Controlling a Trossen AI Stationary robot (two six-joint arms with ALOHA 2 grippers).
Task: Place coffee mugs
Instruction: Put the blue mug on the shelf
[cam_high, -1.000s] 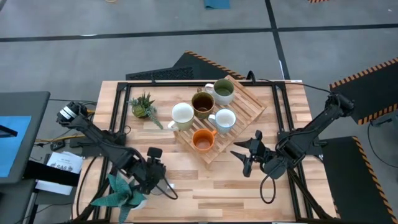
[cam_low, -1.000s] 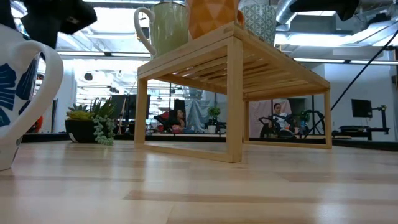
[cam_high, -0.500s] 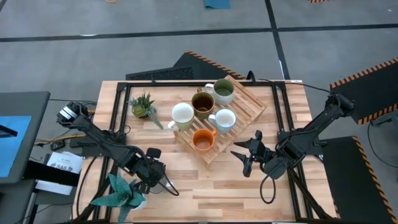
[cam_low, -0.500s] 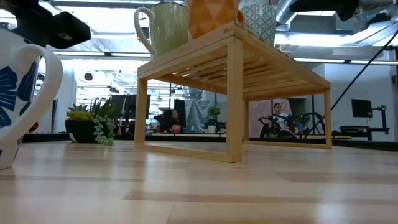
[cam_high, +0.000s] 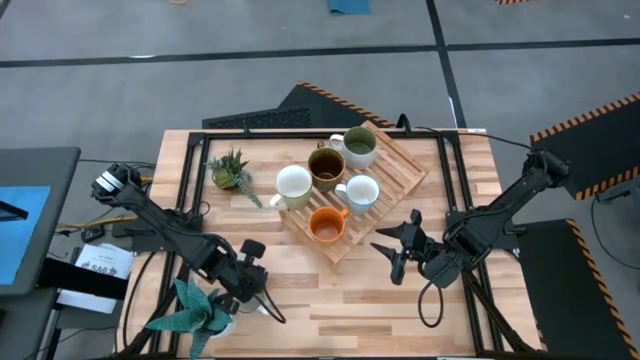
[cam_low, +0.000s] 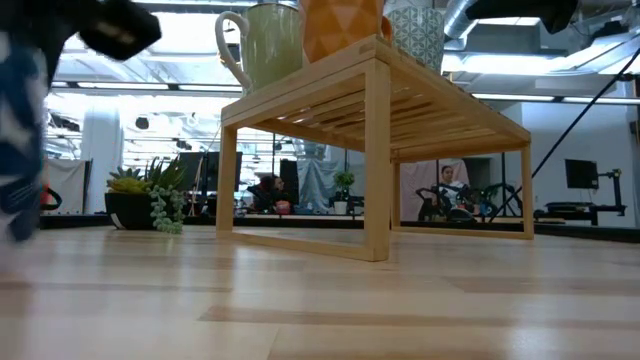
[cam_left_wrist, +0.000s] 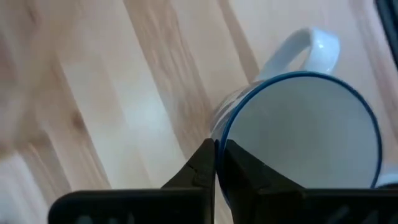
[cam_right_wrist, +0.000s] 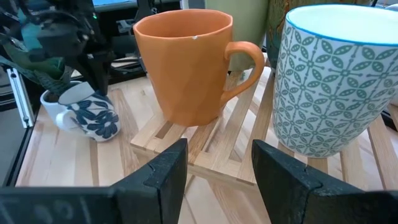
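A white mug with a blue pattern (cam_left_wrist: 298, 124) stands near the table's near left corner, and my left gripper (cam_high: 256, 290) is shut on its rim. In the right wrist view this mug (cam_right_wrist: 90, 115) looks tilted. On the slatted rack (cam_high: 400, 160) stand a green mug (cam_high: 358, 148), a dark brown mug (cam_high: 326, 165), a patterned white mug (cam_high: 358, 192) and an orange mug (cam_high: 326, 225). A cream-white mug (cam_high: 293, 185) sits at the rack's left edge. My right gripper (cam_high: 395, 255) hangs open to the right of the rack's near corner, touching nothing. My left gripper pinches the mug's rim (cam_left_wrist: 219, 134) on the side away from the handle (cam_left_wrist: 311, 50), one finger inside the mug and one outside. The fingers slant down from above. The mug tilts under them; I cannot tell whether its base is off the table.
A potted succulent (cam_high: 230, 172) stands at the far left of the table. A second leafy plant (cam_high: 195, 305) sits at the near left corner, close beside my left gripper. Bare wood lies between the rack and the near edge.
My left gripper has shut on the blue-patterned mug's rim and rolled a little. In the low view the mug has shifted toward the table's left and shows blurred, its handle gone from sight.
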